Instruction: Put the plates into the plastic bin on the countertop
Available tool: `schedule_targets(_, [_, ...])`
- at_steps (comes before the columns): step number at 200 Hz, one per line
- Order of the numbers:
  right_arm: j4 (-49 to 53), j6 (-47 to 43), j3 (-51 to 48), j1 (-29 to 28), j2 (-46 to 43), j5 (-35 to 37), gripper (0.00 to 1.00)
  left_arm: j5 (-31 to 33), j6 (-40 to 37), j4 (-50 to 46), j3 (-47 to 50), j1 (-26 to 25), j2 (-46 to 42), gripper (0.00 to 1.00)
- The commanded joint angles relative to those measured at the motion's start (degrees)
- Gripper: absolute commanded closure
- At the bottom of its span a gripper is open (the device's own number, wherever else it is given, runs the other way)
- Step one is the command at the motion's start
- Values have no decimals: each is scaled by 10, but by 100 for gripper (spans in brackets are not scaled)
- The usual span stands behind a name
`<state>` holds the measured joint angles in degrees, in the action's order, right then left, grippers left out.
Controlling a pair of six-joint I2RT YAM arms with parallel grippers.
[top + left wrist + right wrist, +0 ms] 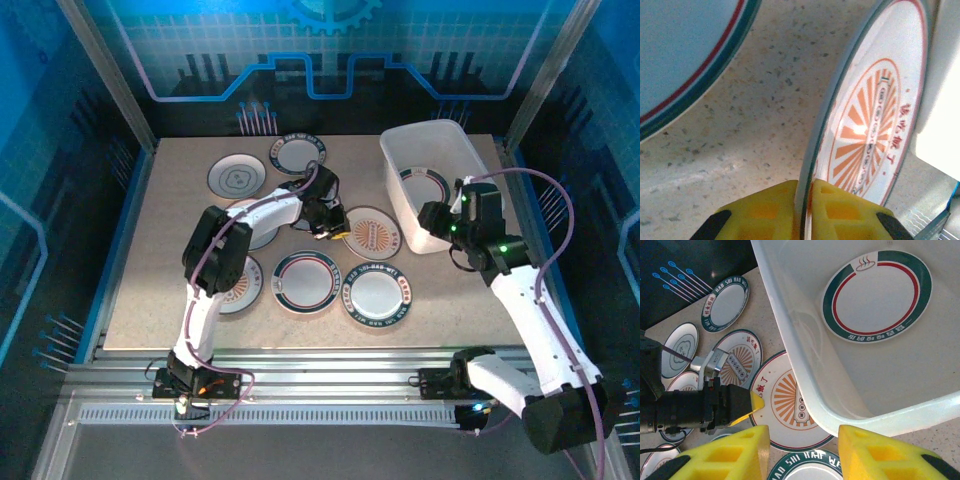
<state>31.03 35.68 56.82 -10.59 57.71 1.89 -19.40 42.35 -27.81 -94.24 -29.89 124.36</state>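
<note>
An orange sunburst plate (375, 235) (875, 130) lies on the counter (150, 260) just beside the left wall of the white bin (400, 165) (800, 340). The left end effector (328, 226) (805, 210) has its two yellow fingers (772, 212) pinched narrow on this plate's rim, one on each face. Whether the rim is off the counter I cannot tell.

Inside the bin one green-rimmed plate (425, 187) (875, 295) lies flat on the bottom.

Seven more plates are spread on the counter to the left and front. Among them are a grey-motif plate (236, 177) and a dark-rimmed plate (297, 154) at the far side, and two rimmed plates (307, 281) side by side nearer the arms.

The right end effector (437, 217) (802, 437) hovers over the bin's near left corner, its fingers moderately apart and holding nothing.
</note>
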Motion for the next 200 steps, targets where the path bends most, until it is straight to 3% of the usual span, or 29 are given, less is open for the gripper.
schedule_targets(1, [-4,4,-4,-3,-15,-1,58,14,12,-11,24,-2,-29,91])
schedule_targets(119, [23,32,15,-4,-50,-10,57,33,10,34,94,0,-139,100])
schedule_targets(200, [1,118,54,-5,-28,-113,53,14,-7,79,166,32,-270,100])
